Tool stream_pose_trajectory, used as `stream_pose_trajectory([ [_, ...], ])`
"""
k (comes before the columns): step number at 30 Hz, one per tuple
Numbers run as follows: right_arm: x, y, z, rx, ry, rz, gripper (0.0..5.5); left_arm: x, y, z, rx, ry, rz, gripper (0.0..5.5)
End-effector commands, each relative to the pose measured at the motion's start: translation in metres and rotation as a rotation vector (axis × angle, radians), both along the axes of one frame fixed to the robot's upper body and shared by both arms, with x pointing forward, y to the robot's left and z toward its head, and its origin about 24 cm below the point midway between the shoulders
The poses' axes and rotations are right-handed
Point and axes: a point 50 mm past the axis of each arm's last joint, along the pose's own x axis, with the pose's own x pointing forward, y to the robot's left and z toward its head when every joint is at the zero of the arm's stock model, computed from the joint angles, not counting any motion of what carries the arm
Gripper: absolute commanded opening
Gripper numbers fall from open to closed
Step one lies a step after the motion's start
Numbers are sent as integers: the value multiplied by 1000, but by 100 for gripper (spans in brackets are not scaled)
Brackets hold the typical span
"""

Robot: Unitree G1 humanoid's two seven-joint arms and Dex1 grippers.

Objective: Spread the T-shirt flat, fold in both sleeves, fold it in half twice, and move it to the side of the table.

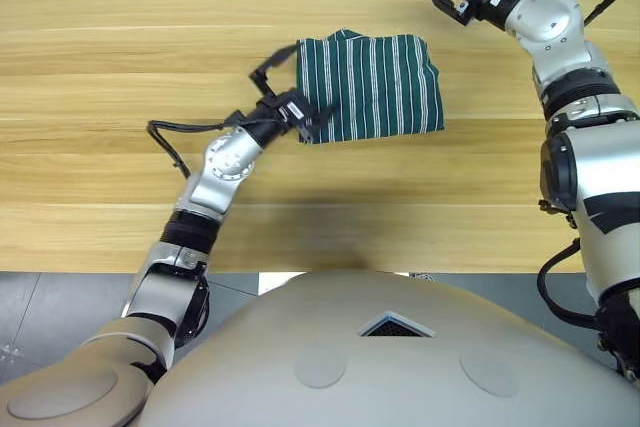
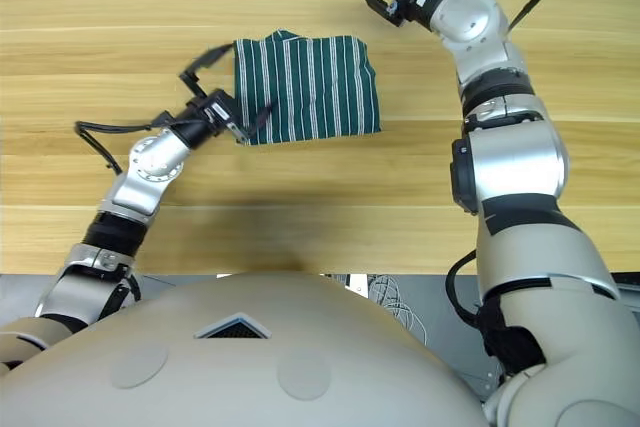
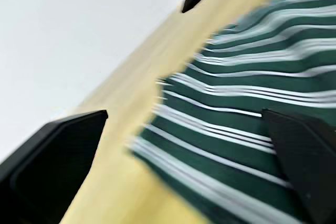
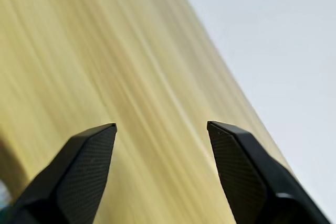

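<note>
T-shirts: just one T-shirt (image 1: 380,85) from where I stand, green with thin white stripes, folded into a single bundle.
Tables: one table (image 1: 120,7), pale wood, long boards.
Grippers: two in all, the left gripper (image 3: 184,113) and the right gripper (image 4: 161,125).
Fingers: two black fingers (image 4: 86,166) on each gripper, so four altogether.
</note>
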Motion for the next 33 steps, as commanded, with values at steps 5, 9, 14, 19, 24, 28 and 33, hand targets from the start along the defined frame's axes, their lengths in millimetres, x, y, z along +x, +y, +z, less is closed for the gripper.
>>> stream_pose_trajectory([
  [5, -32, 17, -27, 128, 315, 403, 322, 13, 41, 51, -181, -154, 181, 536],
  [9, -46, 28, -48, 87, 500, 523, 322, 11, 49, 53, -260, -138, 223, 536],
  [14, -48, 31, -52, 93, 618, 566, 322, 11, 50, 51, -285, -121, 223, 536],
  [19, -49, 37, -61, 65, 674, 533, 322, 11, 49, 50, -293, -113, 219, 536],
  [24, -51, 32, -72, 39, 706, 430, 322, 11, 50, 50, -293, -106, 217, 536],
  [28, -49, 14, -77, 96, 699, 275, 322, 11, 52, 50, -292, -104, 218, 536],
  [33, -55, -32, -90, 170, 684, -42, 322, 9, 54, 52, -290, -109, 218, 536],
])
